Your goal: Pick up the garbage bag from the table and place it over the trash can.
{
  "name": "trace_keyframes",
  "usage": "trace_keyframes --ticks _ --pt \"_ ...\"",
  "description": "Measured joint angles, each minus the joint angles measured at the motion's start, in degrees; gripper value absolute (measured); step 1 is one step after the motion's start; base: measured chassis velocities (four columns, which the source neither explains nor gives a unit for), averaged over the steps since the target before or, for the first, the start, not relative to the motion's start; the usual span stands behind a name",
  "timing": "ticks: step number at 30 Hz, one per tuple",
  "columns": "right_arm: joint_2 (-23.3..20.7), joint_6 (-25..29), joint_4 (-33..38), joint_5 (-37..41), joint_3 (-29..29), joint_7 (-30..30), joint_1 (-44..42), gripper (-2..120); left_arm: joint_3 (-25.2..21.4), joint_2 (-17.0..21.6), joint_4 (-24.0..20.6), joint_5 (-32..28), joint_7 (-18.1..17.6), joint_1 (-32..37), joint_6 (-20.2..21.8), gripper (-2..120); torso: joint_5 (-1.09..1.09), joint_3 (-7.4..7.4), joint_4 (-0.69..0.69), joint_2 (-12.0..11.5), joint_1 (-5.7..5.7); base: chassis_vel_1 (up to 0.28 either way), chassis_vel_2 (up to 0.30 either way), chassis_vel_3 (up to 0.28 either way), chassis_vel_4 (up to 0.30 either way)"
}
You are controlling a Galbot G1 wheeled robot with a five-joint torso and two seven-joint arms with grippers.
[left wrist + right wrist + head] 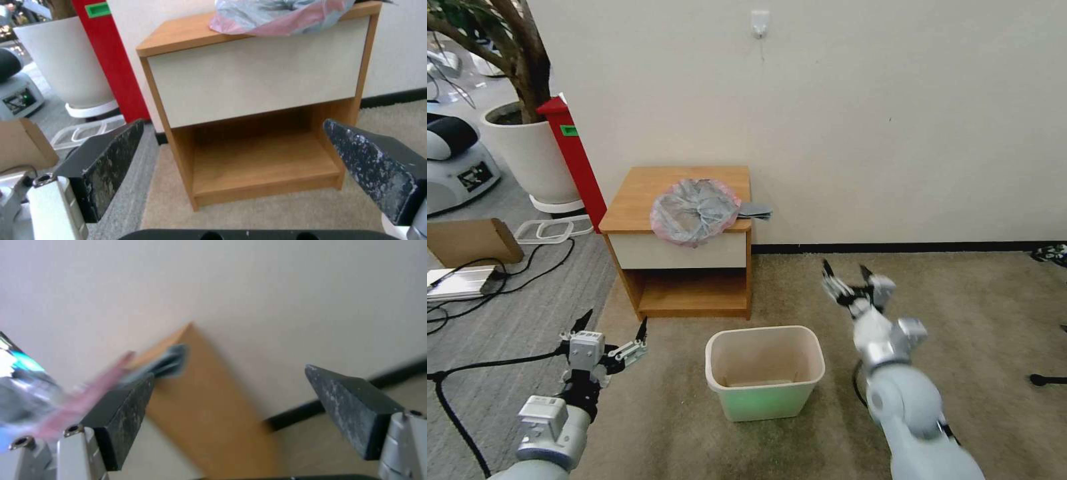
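Grey crinkled plastic with a pink rim, the garbage bag point(695, 211) lies bunched on the front right part of the wooden table point(634, 193), its edge drooping over the cream drawer front. On the carpet in front stands the beige trash can point(765, 372), apart from the table. The left gripper point(612, 327) hovers low, left of the can, fingers spread wide. The right gripper point(847, 272) is raised right of the table, fingers likewise apart and holding nothing.
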Motion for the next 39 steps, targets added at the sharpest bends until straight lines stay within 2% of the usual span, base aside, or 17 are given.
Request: trace_keyframes --ticks 3,4,6,11,21,32,39 --pt "2.1 -2.5 -2.8 16.2 -2.6 6.0 5.9 90 0.0 -0.4 -0.2 0.0 -0.1 0.2 -0.1 100 0.0 0.0 0.0 0.0 0.0 0.0 0.0 0.0 0.0" --pt "2.1 -2.5 -2.8 16.2 -2.6 6.0 5.9 90 0.0 -0.4 -0.2 0.0 -0.1 0.2 -0.1 100 0.0 0.0 0.0 0.0 0.0 0.0 0.0 0.0 0.0" --pt "3.8 -3.7 -5.3 24.3 -3.2 8.3 9.5 90 0.0 -0.7 -0.3 0.1 -0.1 0.5 -0.1 100 0.0 0.0 0.0 0.0 0.0 0.0 0.0 0.0 0.0" --pt "6.1 -3.8 -9.4 31.0 -3.3 10.3 14.3 90 -0.1 -1.3 -0.6 0.2 -0.2 0.6 -0.2 100 0.0 0.0 -0.01 0.0 0.0 0.0 0.0 0.0 0.0" --pt "11.3 -2.7 -19.3 32.2 -1.5 10.9 19.7 90 0.0 -2.3 -0.7 1.8 -0.3 1.8 -1.7 100 0.01 0.0 0.0 0.0 0.0 0.0 0.0 0.0 0.0" --pt "11.7 -1.2 -22.3 31.9 -0.1 9.0 21.4 90 1.3 -2.5 0.1 3.0 -0.3 1.6 -2.5 100 0.0 0.0 -0.01 0.0 0.0 0.0 0.0 0.0 0.0" --pt "11.6 -0.9 -25.0 30.9 -0.5 8.2 23.2 77 1.4 -2.2 0.4 3.0 -0.3 1.4 -3.1 100 0.01 0.0 -0.01 0.0 0.0 0.0 0.0 0.0 0.0"
